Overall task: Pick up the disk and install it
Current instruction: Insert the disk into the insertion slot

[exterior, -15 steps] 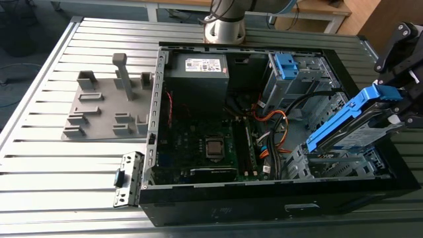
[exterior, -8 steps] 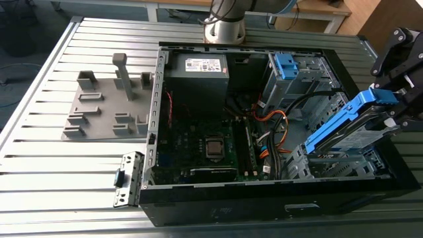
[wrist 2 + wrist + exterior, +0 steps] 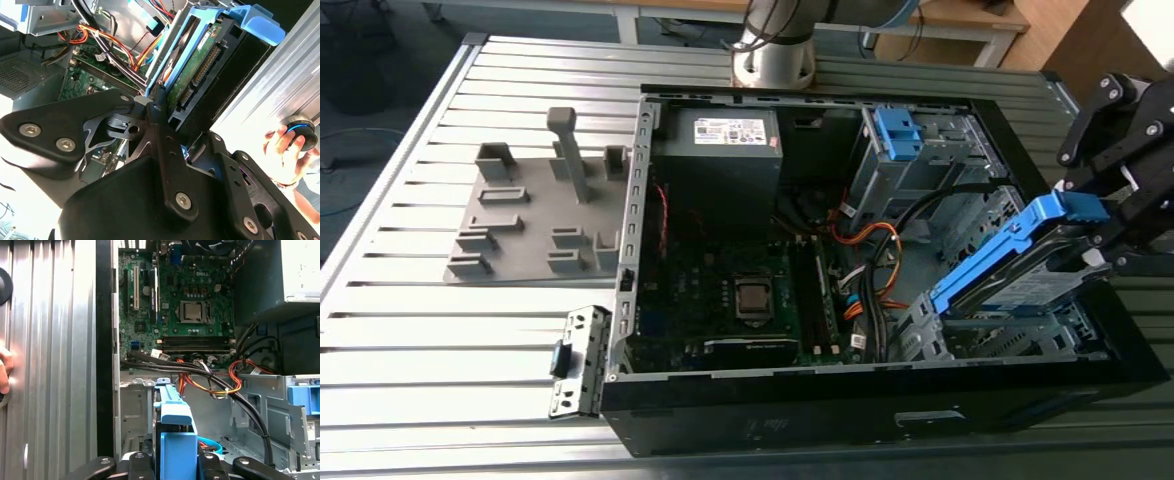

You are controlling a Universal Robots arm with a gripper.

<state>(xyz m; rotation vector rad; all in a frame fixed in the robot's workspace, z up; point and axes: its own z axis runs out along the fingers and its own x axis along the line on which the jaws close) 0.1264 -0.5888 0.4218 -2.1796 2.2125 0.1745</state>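
Disk (image 3: 1007,265) is pinched at its blue end between the jaws of the gripper (image 3: 1105,228), at the exterior view's right. Its long axis slopes down from the jaws toward the bay (image 3: 1014,338) inside the case (image 3: 827,425).

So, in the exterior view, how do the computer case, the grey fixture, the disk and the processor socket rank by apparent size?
Largest to smallest:
1. computer case
2. grey fixture
3. disk with its blue frame
4. processor socket
No two look alike.
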